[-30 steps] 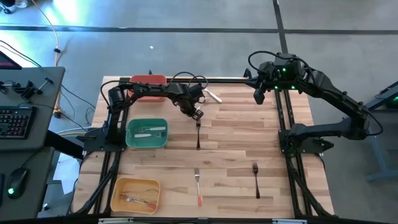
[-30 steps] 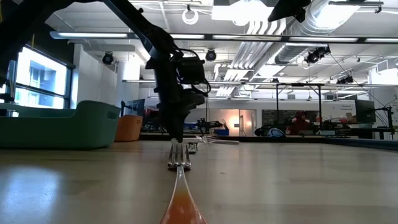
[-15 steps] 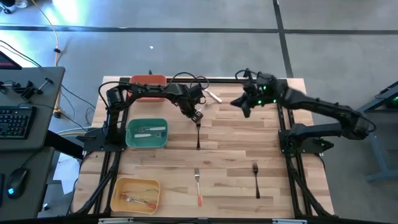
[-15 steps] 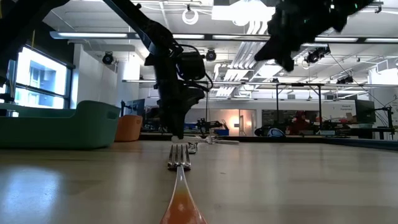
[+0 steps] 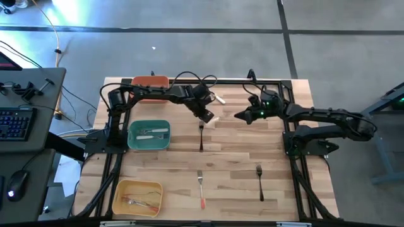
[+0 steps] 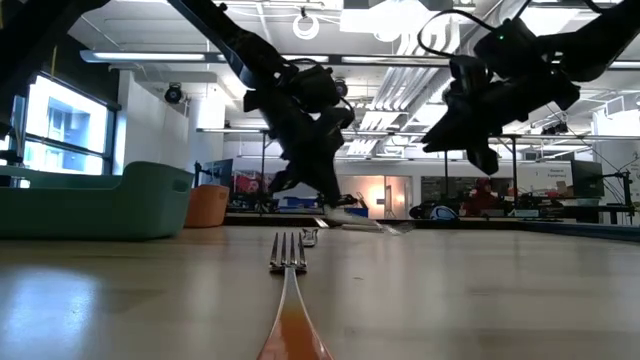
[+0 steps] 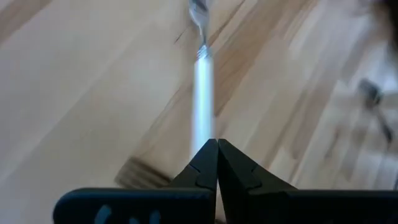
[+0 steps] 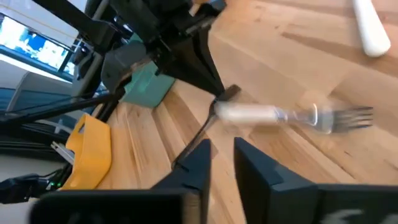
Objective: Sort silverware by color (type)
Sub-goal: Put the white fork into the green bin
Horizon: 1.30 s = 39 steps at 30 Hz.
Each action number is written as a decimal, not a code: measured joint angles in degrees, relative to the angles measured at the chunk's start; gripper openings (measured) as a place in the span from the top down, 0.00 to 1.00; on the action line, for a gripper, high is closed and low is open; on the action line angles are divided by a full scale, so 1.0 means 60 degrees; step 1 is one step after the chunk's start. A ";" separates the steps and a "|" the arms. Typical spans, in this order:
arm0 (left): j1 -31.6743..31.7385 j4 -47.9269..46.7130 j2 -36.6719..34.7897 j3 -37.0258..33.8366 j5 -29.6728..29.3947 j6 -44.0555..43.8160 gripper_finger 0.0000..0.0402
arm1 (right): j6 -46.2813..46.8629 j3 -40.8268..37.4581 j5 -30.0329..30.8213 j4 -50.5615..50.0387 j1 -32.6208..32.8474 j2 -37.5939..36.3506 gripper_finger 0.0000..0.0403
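Left jaws (image 7: 217, 163) clamped on white-handled fork (image 7: 203, 93) handle end; light, stiff, slick. Right jaws (image 8: 221, 152) part-open, empty, fork just ahead

A light wooden desk (image 5: 240, 145) of butcher-block planks stands on a grey concrete floor (image 5: 189, 50). Three rectangular bins sit along its left edge: an orange bin (image 5: 150, 82) at the far left corner, a teal bin (image 5: 134, 144) near the middle of that edge, and a yellow bin (image 5: 120, 200) at the near left corner. To the left of the desk stands a separate grey workstation carrying a keyboard (image 5: 16, 123) and, nearer, a computer mouse (image 5: 17, 184). Loose cables (image 5: 60, 53) trail across the floor beyond it.
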 joint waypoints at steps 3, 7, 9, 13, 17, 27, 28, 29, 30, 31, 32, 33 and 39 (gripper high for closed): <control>0.0000 0.0118 -0.0004 0.0009 0.0003 -0.0080 0.99 | 0.0006 0.0077 0.0209 0.0022 -0.0042 -0.0004 0.78; -0.0005 -0.0005 -0.0004 0.0009 -0.0044 0.0135 1.00 | -0.0244 0.0077 0.0296 -0.0050 -0.0109 0.0018 0.70; -0.0016 -0.0022 -0.0004 0.0009 -0.0059 0.0249 1.00 | -0.0679 0.0077 0.0304 -0.0160 -0.0096 0.0057 0.68; -0.0062 -0.0114 -0.0004 0.0009 -0.0135 0.0736 1.00 | -0.1694 0.0349 0.0300 -0.0763 0.0132 0.0372 0.68; -0.0143 0.0027 -0.0004 0.0009 -0.0180 0.1404 1.00 | -0.2708 0.1162 0.0483 -0.1763 0.0383 0.0912 0.68; -0.0364 0.2285 0.0060 0.0013 -0.1133 0.0181 0.95 | -0.4876 0.2537 0.1358 -0.4332 -0.0032 0.0995 0.85; -0.0421 0.2308 0.0100 0.0013 -0.1265 0.0191 0.93 | -0.4995 0.2560 0.1349 -0.4388 -0.0152 0.0850 0.89; -0.0484 0.2437 0.0167 0.0009 -0.1295 0.0221 0.92 | -0.5101 0.2562 0.1326 -0.4438 -0.0283 0.0675 0.94; -0.0551 0.2622 0.0230 0.0013 -0.1321 0.0224 0.89 | -0.5197 0.2562 0.1245 -0.4440 -0.0423 0.0498 0.97; -0.0602 0.2647 0.0276 0.0013 -0.1339 0.0219 0.87 | -0.5267 0.2562 0.1164 -0.4398 -0.0569 0.0300 0.98; -0.0658 0.2700 0.0339 0.0013 -0.1387 0.0185 0.85 | -0.5275 0.2562 0.1115 -0.4359 -0.0699 0.0106 0.98; -0.0718 0.2880 0.0414 0.0013 -0.1480 0.0143 0.83 | -0.5271 0.2565 0.1080 -0.4315 -0.0842 -0.0111 0.97; -0.0831 0.3341 0.0684 0.0009 -0.1829 -0.0338 0.74 | -0.4981 0.2565 0.0637 -0.4233 -0.1483 -0.1301 0.98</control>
